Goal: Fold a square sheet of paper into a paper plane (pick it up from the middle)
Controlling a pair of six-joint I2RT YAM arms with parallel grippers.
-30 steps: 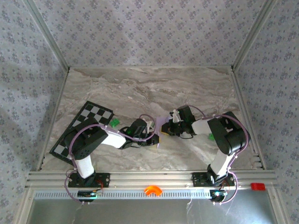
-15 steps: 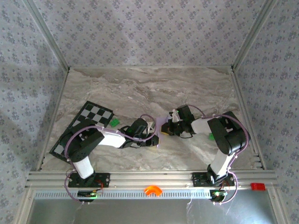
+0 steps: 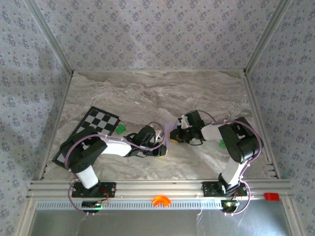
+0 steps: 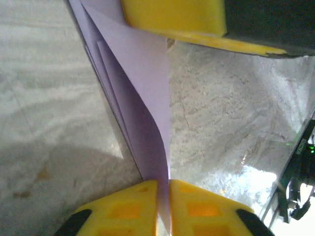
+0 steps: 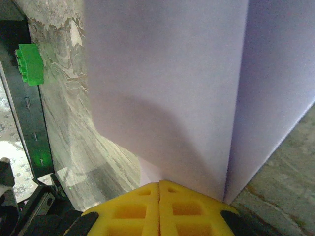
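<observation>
A checkered board [image 3: 93, 129] lies at the table's [image 3: 147, 93] left. Mid-table, the left gripper [image 4: 164, 189] has its fingers [image 4: 133, 206] pinching the creased square sheet of paper [image 4: 142, 98], which stands on edge between both arms. The right gripper [image 5: 159, 186] has its fingers pressed together on the sheet's opposite edge. Further right sits a green block [image 3: 222, 143].

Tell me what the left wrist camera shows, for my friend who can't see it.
A creased sheet of lilac paper runs up the picture from the left gripper, whose two yellow fingertips pinch it at the bottom. Another yellow finger sits at the paper's top end, above a grey marble table.
</observation>
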